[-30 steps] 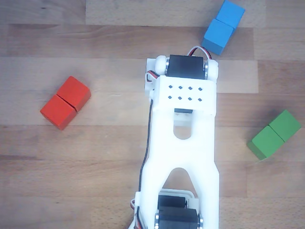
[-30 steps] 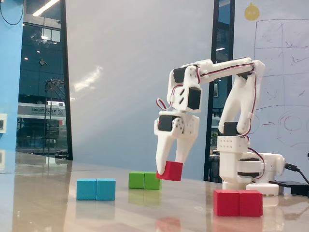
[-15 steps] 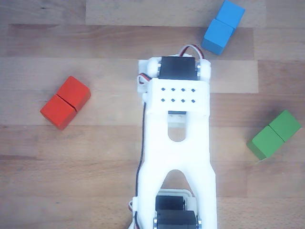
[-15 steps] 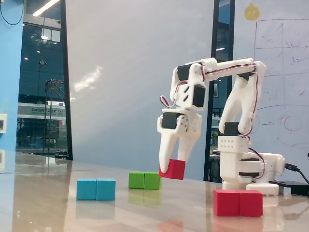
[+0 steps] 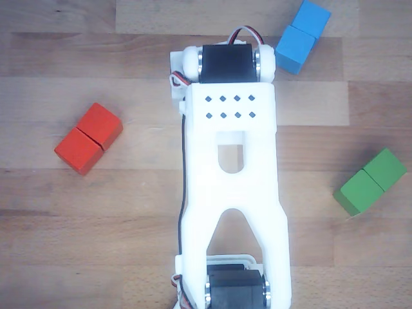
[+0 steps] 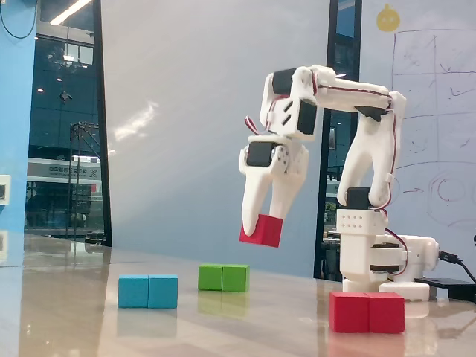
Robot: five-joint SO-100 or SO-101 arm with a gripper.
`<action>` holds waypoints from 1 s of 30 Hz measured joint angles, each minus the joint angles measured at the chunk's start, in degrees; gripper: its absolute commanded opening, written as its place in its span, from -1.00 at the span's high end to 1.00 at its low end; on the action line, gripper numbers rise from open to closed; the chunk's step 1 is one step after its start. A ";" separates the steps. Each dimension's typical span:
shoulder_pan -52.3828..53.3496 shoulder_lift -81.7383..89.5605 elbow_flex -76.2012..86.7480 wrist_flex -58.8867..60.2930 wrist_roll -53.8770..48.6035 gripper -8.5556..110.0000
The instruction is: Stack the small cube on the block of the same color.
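Your pale wooden table (image 5: 129, 212) sits before a grey wall (image 6: 216, 111) and a whiteboard (image 6: 428, 111) at 3 o'clock, its scribbles unreadable. Your gripper (image 6: 261, 222) pinches the small cube (image 6: 262, 230) in midair, the block (image 6: 367, 312) at its 5 o'clock

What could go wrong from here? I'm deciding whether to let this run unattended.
The small cube hangs tilted at the very tips of the pincer, well above the table, so it could slip or land crooked. The block lies off to one side of it in the fixed view; a misjudged swing might nudge it. In the other view the arm hides the cube, so alignment is hard to check.

hand (image 6: 260, 223) raised, clamped, tilted down
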 measured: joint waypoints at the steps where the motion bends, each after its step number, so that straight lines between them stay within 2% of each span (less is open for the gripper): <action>1: 0.00 -0.18 -1.49 1.23 0.00 0.76; 15: -11.87 -1.05 -16.87 12.30 0.00 0.76; 30: -30.32 -1.05 -19.78 13.36 0.53 0.75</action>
